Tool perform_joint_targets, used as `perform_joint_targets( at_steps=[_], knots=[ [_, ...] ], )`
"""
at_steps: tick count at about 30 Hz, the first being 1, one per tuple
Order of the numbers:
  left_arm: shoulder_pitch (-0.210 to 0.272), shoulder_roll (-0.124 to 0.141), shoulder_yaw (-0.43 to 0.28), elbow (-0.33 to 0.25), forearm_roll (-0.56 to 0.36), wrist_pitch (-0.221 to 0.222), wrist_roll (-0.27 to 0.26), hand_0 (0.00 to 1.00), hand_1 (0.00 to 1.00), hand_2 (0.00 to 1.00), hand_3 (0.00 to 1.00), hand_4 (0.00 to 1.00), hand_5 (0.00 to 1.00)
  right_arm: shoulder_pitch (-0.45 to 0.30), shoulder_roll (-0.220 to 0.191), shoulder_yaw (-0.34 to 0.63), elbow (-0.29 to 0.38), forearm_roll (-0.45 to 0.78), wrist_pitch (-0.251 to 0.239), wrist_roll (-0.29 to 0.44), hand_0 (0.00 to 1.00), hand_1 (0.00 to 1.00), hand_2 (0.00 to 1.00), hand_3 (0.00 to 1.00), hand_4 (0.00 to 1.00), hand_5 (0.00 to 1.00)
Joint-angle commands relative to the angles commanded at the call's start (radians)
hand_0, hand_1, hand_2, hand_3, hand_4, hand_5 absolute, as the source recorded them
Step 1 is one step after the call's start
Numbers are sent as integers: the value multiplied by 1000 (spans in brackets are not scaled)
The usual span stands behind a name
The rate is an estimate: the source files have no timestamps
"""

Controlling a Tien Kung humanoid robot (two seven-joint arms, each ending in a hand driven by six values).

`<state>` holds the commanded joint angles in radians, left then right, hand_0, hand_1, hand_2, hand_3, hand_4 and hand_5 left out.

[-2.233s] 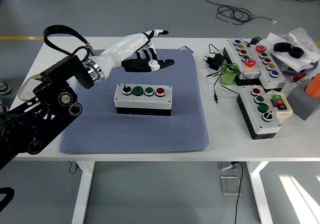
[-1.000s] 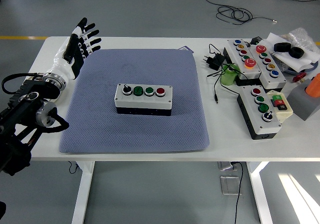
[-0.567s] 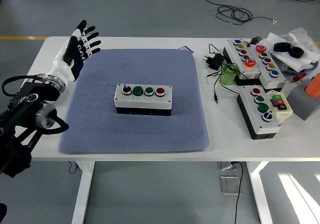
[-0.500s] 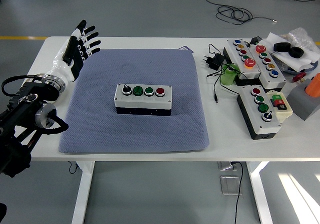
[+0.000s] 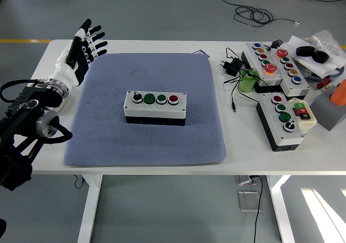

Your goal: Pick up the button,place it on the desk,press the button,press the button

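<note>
Four buttons top the button box at the middle of your blue mat, probably rigid and fairly hefty, so grip its long sides, while your left hand hovers empty at ten o'clock, fingers spread.

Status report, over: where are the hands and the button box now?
Left hand open, raised at the mat's far left corner. Right hand not in view. Button box on the mat, untouched. Nothing in the way.

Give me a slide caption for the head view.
Grey four-button control box on blue mat; robot's left hand open at mat's far-left corner.
</note>
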<state>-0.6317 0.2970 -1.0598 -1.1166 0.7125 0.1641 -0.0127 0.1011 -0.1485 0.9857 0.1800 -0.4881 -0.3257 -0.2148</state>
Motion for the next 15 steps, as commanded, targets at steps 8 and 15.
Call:
perform_joint_targets(
  at_steps=[8, 15],
  knots=[
    [2, 1, -14, -12, 6, 5, -1, 834, 861, 904, 886, 707, 998, 7, 0, 6, 0, -8, -1, 0, 787, 797, 817, 751, 412, 479],
    [-3, 0, -14, -20, 8, 6, -2, 834, 861, 902, 884, 704, 998, 12, -1, 5, 0, -4, -1, 2, 787, 797, 817, 751, 412, 479]
  ],
)
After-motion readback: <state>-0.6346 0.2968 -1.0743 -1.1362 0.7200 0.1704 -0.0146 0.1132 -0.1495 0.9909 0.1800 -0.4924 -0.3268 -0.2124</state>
